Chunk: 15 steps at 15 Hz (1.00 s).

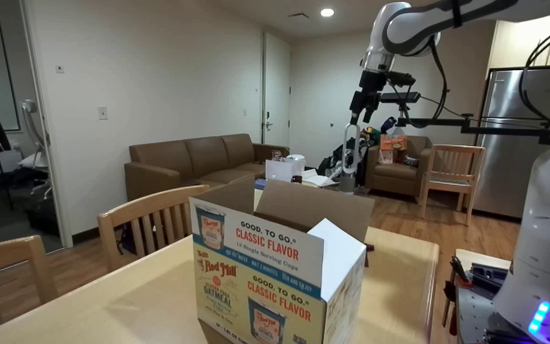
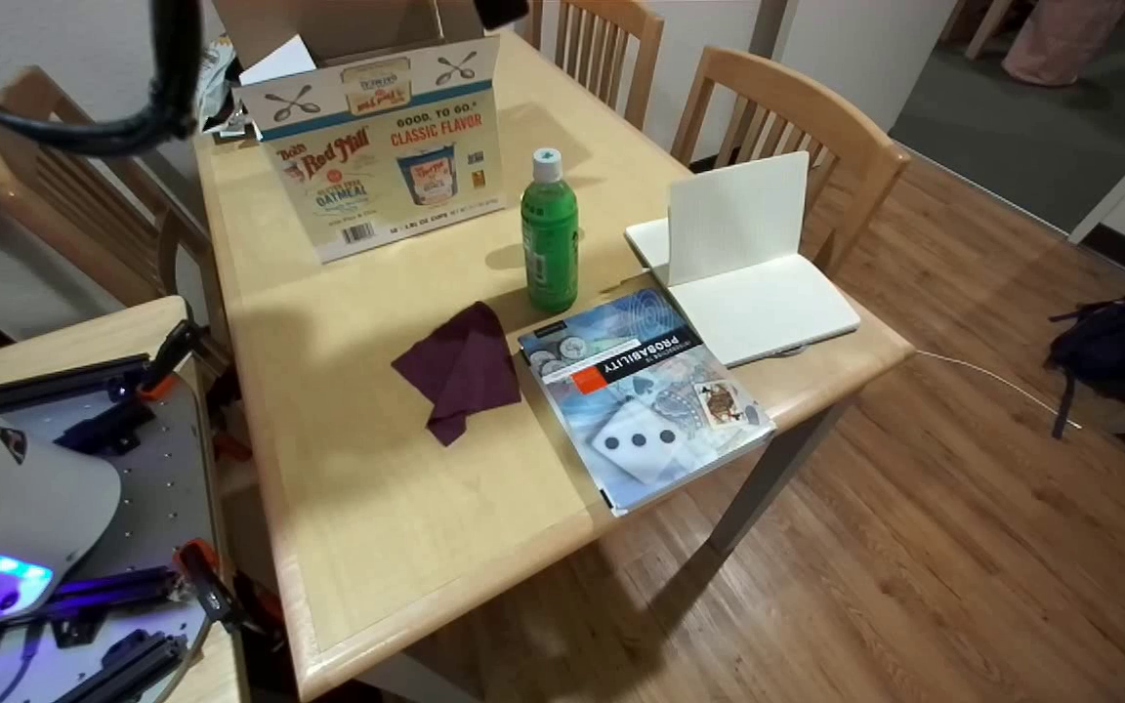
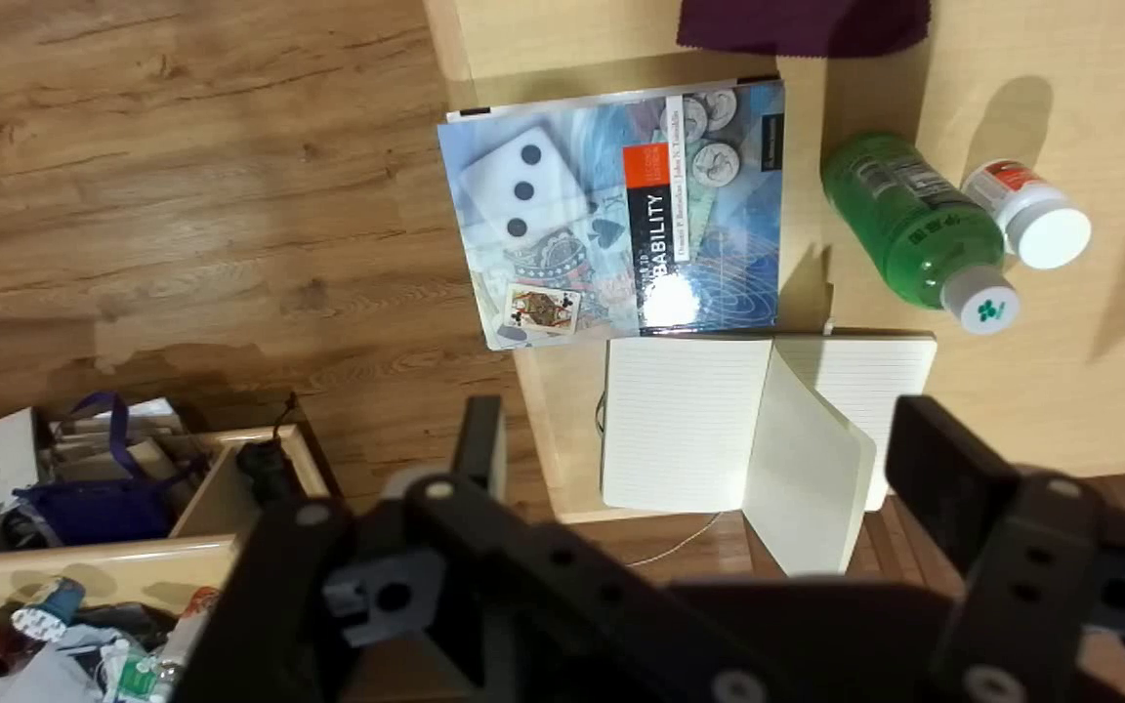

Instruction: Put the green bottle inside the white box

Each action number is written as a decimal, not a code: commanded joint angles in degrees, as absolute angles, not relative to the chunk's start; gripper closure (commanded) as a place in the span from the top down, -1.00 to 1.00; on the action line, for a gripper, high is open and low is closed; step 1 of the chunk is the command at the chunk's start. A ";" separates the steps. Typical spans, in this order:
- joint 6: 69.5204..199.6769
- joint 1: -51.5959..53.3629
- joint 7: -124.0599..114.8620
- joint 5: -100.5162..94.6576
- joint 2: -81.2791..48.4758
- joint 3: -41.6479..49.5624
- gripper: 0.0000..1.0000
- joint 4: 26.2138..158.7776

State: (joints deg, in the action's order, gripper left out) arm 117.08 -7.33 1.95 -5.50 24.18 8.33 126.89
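Note:
The green bottle (image 2: 551,249) with a white cap stands upright on the table in an exterior view, and it shows in the wrist view (image 3: 904,220) at the upper right. It does not show in the exterior view where the box is close. The white box (image 1: 260,282) stands on the table with its brown flaps open; it also shows at the back in an exterior view (image 2: 382,156). My gripper (image 1: 362,119) hangs high above the table, its fingers apart. In the wrist view the gripper (image 3: 699,439) is open and empty, over the notebook side, apart from the bottle.
A probability book (image 2: 655,391), an open notebook (image 2: 763,303) with a raised page, and a dark purple cloth (image 2: 465,371) lie near the bottle. A small white pill bottle (image 3: 1026,215) stands close beside the green bottle. Wooden chairs (image 2: 787,137) line the table (image 2: 367,547).

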 commanded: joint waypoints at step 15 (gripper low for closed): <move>133.92 0.02 20.44 17.73 14.97 18.60 1.00 134.78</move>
